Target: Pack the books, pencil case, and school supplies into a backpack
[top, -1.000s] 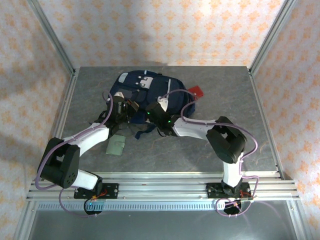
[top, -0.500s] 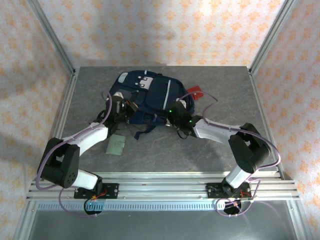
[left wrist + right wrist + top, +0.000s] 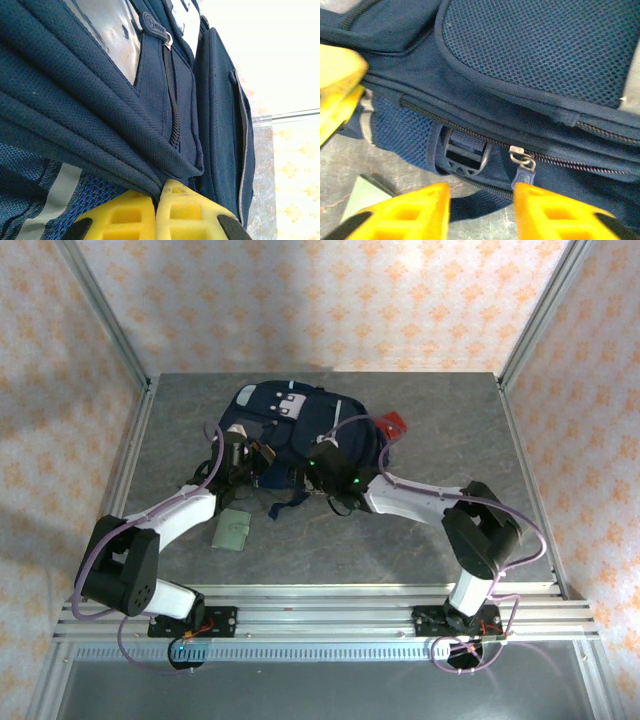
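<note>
Both my arms at backpack [image 3: 305,425].
L jaws clenched on its fabric; R jaws parted (zip pull [image 3: 522,161] btwn them).

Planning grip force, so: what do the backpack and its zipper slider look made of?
The backpack: matte woven synthetic cloth, seemingly nylon or polyester, with open mesh panels showing tiny holes. Its zipper slider: probably metal, given its silvery glint.

Backpack [image 3: 300,425] at table [image 3: 460,430] rear centre, wallet [image 3: 232,531] before its left (apart), small square [image 3: 394,423] against its right.
</note>
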Available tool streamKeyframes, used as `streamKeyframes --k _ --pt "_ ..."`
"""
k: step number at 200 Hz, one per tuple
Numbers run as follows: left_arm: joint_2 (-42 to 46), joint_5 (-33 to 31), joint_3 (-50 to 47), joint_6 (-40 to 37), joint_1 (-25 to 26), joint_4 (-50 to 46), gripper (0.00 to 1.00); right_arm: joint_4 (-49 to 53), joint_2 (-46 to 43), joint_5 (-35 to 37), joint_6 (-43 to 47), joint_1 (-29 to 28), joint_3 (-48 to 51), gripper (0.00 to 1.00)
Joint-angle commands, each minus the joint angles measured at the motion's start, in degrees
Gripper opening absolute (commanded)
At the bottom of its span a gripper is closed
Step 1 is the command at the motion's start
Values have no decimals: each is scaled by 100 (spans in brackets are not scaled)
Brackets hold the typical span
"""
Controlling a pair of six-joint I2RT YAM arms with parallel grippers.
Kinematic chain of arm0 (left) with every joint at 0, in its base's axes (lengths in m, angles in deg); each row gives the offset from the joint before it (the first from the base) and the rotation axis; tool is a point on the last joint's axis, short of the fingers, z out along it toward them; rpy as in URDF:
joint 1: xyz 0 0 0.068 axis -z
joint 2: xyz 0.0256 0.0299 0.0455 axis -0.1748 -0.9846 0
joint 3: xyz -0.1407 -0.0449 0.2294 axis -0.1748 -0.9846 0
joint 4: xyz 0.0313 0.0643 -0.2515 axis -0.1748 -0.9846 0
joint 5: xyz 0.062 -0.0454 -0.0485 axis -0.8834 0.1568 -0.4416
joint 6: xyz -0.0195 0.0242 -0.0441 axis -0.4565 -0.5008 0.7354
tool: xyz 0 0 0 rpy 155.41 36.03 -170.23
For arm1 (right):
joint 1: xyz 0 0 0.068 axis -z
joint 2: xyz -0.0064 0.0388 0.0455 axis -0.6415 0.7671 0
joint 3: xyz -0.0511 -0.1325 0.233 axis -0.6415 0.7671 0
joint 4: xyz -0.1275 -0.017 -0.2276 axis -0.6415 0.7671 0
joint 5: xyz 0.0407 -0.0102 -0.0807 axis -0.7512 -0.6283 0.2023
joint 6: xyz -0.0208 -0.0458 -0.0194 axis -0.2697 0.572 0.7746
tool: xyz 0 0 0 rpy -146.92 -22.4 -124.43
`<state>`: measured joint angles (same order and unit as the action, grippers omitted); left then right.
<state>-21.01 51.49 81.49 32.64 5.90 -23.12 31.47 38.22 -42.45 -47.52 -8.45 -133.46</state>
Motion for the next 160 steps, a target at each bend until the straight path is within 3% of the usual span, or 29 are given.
streamKeyframes --k 1,19,59,73,106,131,143,160 --pt "171 96 145 -118 -19 244 0 307 295 625 -304 37 -261 45" --pt "205 113 151 -105 -15 236 0 552 405 1067 -516 34 -410 46" --pt "241 164 128 -73 -15 292 0 511 625 1288 -567 29 -463 44" --pt "241 186 127 -47 -15 324 0 528 787 1301 -553 25 -643 38" --pt "249 159 121 -52 -6 307 0 685 1095 1362 -551 23 -1098 11" --pt "259 139 118 -69 -6 306 0 834 1043 1483 -576 17 -1098 9" --pt "251 114 104 -87 -6 306 0 959 1003 1457 -582 12 -1074 0" --pt "242 42 124 -188 -15 235 0 1099 863 1382 -530 17 -927 0"
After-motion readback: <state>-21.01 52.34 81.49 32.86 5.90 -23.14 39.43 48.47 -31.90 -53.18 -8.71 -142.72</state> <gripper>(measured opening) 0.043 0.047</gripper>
